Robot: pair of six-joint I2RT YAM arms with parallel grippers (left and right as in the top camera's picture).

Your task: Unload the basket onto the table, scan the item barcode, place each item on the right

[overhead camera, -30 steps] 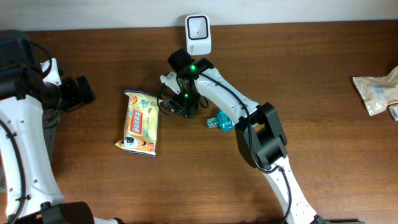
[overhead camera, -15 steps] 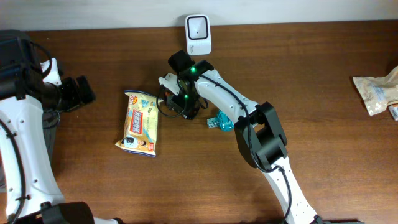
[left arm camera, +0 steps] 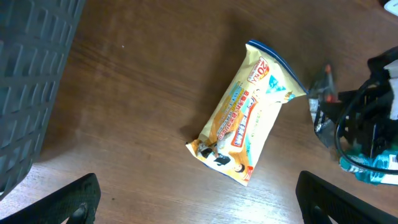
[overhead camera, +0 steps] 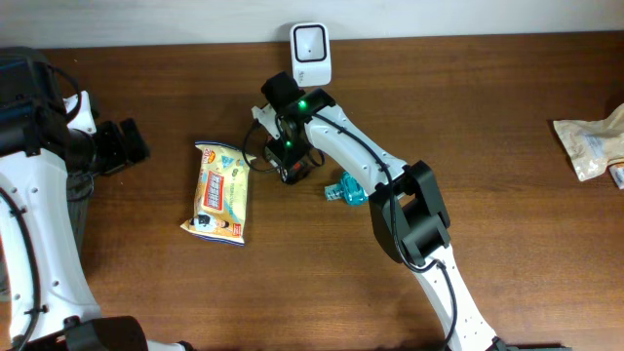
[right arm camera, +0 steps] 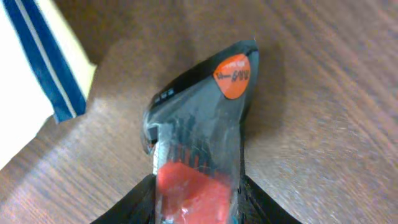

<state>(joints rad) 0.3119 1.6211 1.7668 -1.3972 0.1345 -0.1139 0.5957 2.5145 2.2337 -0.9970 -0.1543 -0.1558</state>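
We find the widest free run over the bare table (overhead camera: pixel 507 224) on the right, between the right arm (overhead camera: pixel 361 161) and the bags (overhead camera: pixel 590 144) at the far edge. The near-left stretch in front of the yellow packet (overhead camera: pixel 221 192) is open too. The middle is crowded. The arm crosses it, and the right gripper (overhead camera: pixel 288 164) clamps a dark pouch (right arm camera: pixel 199 124) just beside the packet. A teal object (overhead camera: pixel 348 190) lies close by and the white scanner (overhead camera: pixel 310 54) stands behind. A dark slatted bin (left arm camera: pixel 31 81) walls the left side.

A dark packet (right arm camera: pixel 199 137) with orange sticker (right arm camera: pixel 232 76) between the right tool (right arm camera: pixel 198 202) fingers (right arm camera: pixel 138 202), on wooden table (right arm camera: pixel 311 124).
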